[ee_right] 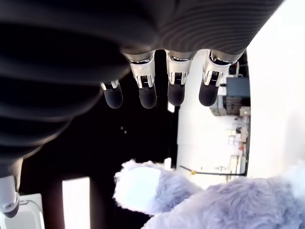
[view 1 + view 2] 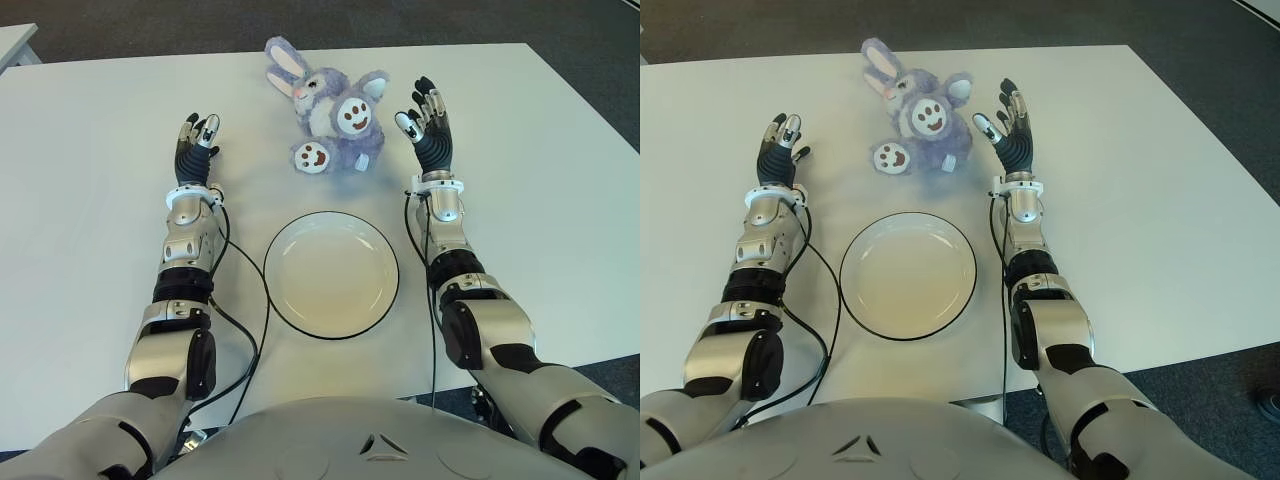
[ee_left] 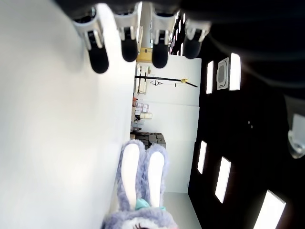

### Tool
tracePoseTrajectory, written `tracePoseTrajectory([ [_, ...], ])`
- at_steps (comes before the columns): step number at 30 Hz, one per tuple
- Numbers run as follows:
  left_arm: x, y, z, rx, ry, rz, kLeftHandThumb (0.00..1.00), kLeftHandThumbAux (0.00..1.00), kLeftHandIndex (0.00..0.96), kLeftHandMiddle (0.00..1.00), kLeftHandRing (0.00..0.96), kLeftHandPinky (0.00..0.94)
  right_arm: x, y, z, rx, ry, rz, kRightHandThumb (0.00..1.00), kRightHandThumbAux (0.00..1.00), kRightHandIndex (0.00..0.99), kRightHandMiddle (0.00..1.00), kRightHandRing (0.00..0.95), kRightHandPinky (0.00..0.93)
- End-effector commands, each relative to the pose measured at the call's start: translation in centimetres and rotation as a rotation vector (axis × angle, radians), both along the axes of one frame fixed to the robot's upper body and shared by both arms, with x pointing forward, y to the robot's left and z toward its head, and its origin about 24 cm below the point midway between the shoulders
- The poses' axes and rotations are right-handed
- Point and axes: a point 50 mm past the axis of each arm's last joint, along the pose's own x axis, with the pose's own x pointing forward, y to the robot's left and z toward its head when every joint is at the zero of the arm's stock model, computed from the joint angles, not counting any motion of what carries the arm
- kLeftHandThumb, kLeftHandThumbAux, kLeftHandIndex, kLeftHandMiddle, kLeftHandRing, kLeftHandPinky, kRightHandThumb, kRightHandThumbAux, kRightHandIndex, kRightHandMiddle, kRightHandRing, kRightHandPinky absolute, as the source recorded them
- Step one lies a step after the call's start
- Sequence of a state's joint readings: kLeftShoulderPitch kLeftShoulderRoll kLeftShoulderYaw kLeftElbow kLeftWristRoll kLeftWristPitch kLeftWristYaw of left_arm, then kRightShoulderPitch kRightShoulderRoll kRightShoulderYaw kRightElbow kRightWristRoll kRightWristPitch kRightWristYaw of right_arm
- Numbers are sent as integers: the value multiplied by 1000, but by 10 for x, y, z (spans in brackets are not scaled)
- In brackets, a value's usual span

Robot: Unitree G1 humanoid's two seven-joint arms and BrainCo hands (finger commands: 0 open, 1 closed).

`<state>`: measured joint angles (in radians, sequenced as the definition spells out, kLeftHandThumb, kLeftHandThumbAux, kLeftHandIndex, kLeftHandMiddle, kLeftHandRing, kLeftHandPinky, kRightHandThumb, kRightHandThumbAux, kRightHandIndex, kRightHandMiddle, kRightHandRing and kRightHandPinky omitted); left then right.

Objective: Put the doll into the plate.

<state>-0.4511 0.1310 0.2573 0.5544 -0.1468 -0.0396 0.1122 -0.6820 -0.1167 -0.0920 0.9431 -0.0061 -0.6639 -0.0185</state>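
Observation:
A purple plush bunny doll [image 2: 330,110] with white ears and paw pads lies on the white table [image 2: 90,200], just beyond the plate. The white plate [image 2: 331,275] with a dark rim sits between my two forearms and holds nothing. My right hand [image 2: 425,120] is raised right beside the doll's right side, fingers spread and apart from the fur; its wrist view shows straight fingers [image 1: 147,98] above the doll [image 1: 214,200]. My left hand [image 2: 197,140] is open to the left of the doll, a clear gap away, with the bunny's ears [image 3: 138,174] seen in its wrist view.
The table's far edge [image 2: 420,48] runs just behind the doll, with dark floor past it. Black cables [image 2: 262,330] trail along both forearms near the plate's sides. A corner of another white table [image 2: 15,42] shows at the far left.

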Motion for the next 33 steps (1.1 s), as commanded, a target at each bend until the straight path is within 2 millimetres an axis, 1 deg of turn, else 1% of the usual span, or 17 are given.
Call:
tracePoseTrajectory([
  [1, -7, 1, -17, -5, 81, -8, 0, 432, 0, 106, 69, 0, -8, 0, -14, -22, 30, 14, 0, 509, 0, 0, 0, 0],
  [25, -7, 1, -17, 4, 83, -11, 0, 435, 0, 100, 64, 0, -20, 9, -1, -28, -95, 55, 0, 524, 0, 0, 0, 0],
  [33, -7, 1, -17, 6, 90, -7, 0, 439, 0, 102, 67, 0, -22, 14, 2, -30, -133, 62, 0, 511, 0, 0, 0, 0],
])
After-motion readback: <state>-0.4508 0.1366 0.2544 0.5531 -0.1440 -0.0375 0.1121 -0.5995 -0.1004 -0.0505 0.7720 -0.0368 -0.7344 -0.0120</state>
